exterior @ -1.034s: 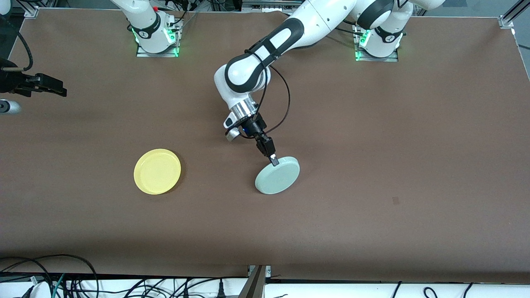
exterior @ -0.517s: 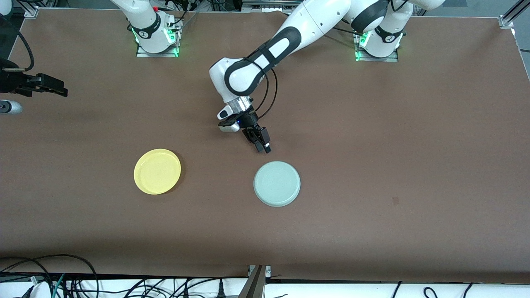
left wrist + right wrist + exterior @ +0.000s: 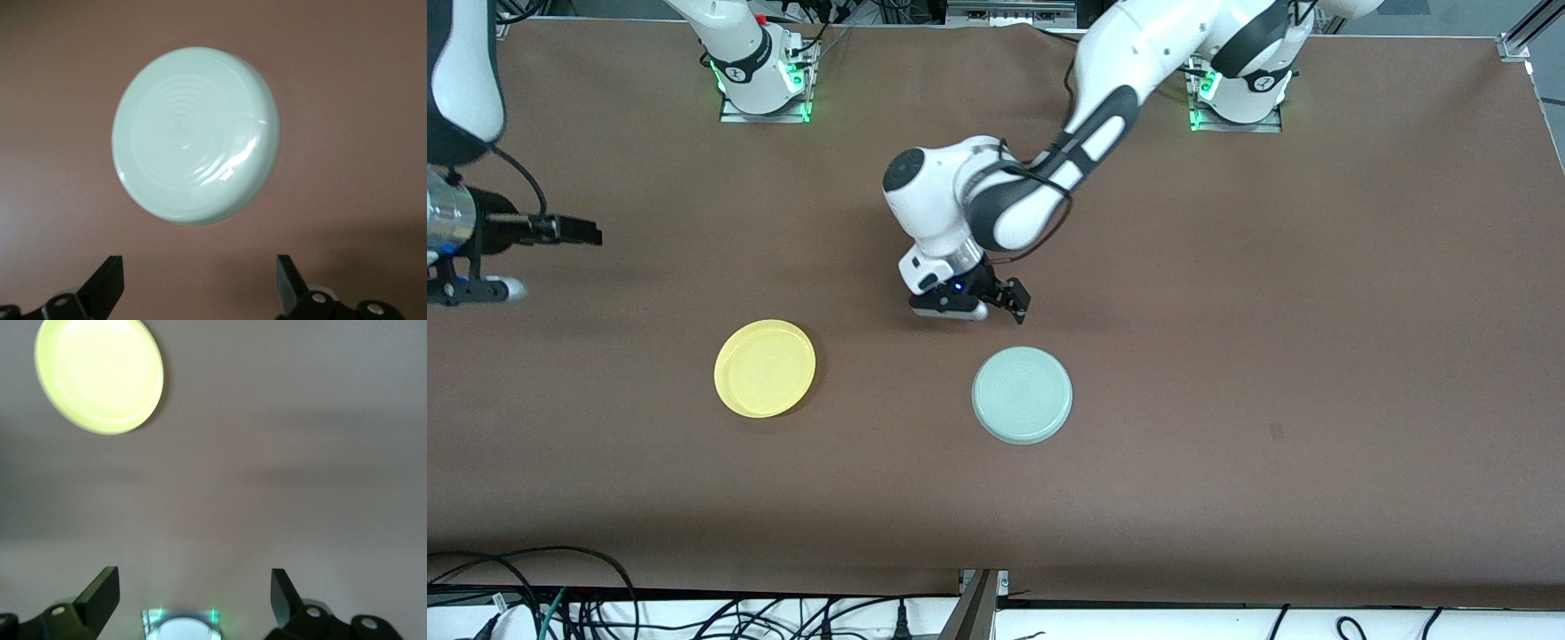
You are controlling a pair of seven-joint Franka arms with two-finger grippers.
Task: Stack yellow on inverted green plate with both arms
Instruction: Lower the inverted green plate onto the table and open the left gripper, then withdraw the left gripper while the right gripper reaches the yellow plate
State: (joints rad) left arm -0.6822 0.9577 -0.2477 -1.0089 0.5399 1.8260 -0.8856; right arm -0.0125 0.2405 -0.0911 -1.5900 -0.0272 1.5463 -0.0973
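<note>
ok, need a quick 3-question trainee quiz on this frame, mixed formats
1. True or false: the green plate lies upside down on the table.
2. Multiple choice: the left gripper is A) shut on the green plate, B) open over bare table near the green plate, C) over the yellow plate.
3. Fill in: the right gripper, toward the right arm's end of the table, holds ____.

Key: 1 true, its ringed underside faces up. 2 B. 3 nothing; its fingers are open.
</note>
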